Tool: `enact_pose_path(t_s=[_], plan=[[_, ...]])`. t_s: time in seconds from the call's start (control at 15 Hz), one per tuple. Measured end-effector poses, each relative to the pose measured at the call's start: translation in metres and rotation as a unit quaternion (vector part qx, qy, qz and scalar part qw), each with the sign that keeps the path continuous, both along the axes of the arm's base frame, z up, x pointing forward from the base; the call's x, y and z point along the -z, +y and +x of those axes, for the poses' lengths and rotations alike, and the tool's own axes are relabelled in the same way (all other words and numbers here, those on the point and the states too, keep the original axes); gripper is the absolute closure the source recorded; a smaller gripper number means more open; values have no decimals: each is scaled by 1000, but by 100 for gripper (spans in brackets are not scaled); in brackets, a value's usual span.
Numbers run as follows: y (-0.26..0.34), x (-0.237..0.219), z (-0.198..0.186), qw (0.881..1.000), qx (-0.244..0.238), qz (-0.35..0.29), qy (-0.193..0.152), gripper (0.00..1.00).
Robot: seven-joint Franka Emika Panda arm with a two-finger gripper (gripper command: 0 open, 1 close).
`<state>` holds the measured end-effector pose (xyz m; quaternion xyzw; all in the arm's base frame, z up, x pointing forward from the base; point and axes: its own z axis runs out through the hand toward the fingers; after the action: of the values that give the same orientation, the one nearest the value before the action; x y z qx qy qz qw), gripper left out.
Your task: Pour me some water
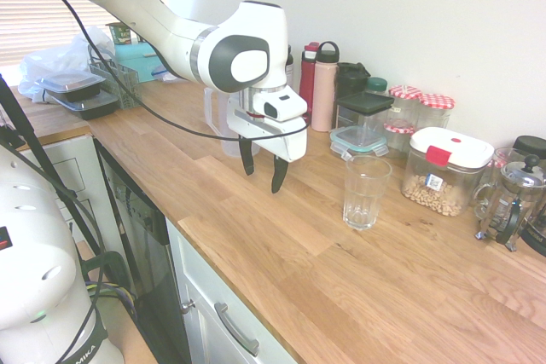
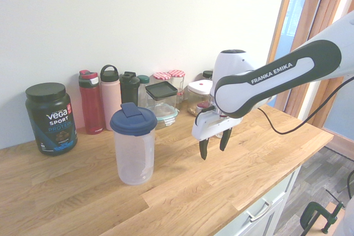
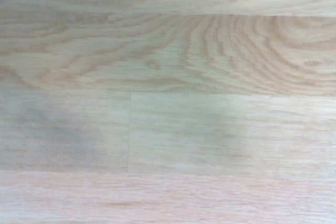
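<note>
1. Shaker bottle (image 2: 133, 145): translucent plastic with a dark blue flip lid, upright on the wooden counter (image 2: 182, 197), just beside the arm; in the first exterior view mostly hidden behind the arm. Looked empty or nearly so; water level not readable. Judged light, fairly stiff, smooth-walled and liable to slip; best taken around the straight mid-body, below the lid. Lid appeared shut, so likely to need opening before any pour.
2. Drinking glass (image 1: 366, 191): clear, empty, upright, near the gripper on its far side from the bottle. Judged rigid, fragile and easy to tip; better left standing as the receiver.
3. Gripper (image 1: 263, 165): pointed down, fingers spread wide, nothing held, hanging clear above bare counter between bottle and glass. Wrist view showed wood grain only.
4. Back row by the wall: red bottle (image 2: 91, 102) and pink bottle (image 2: 111, 97), both capped, contents unseen; black-lidded clear box (image 2: 162, 99), apparently empty.
5. Lidded tub (image 1: 444, 170) holding pale round pieces; two jars with checked lids (image 1: 422, 110); glass coffee press (image 1: 510, 196) at the counter's far end.
6. Dark protein tub (image 2: 50, 118), closed, well apart from the glass.
</note>
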<state>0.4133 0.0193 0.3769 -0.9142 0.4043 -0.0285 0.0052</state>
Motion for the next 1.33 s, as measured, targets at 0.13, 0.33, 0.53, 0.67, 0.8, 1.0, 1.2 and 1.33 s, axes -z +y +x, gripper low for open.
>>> enact_pose_path(t_s=[0.13, 0.33, 0.53, 0.67, 0.8, 1.0, 1.2, 1.33], plan=[[-1, 1, 2, 1000, 3, 0, 3, 0], [3, -19, 1, 1000, 20, -2, -2, 0], [34, -69, -31, 999, 33, -13, -16, 0], [65, -102, -64, 999, 30, -6, -26, 0], [98, -126, -94, 999, 24, -7, -47, 0], [150, -138, -118, 997, 7, -10, -76, 0], [203, -137, -113, 991, -11, -13, -133, 0], [222, -130, -94, 987, -20, -16, -159, 0]])
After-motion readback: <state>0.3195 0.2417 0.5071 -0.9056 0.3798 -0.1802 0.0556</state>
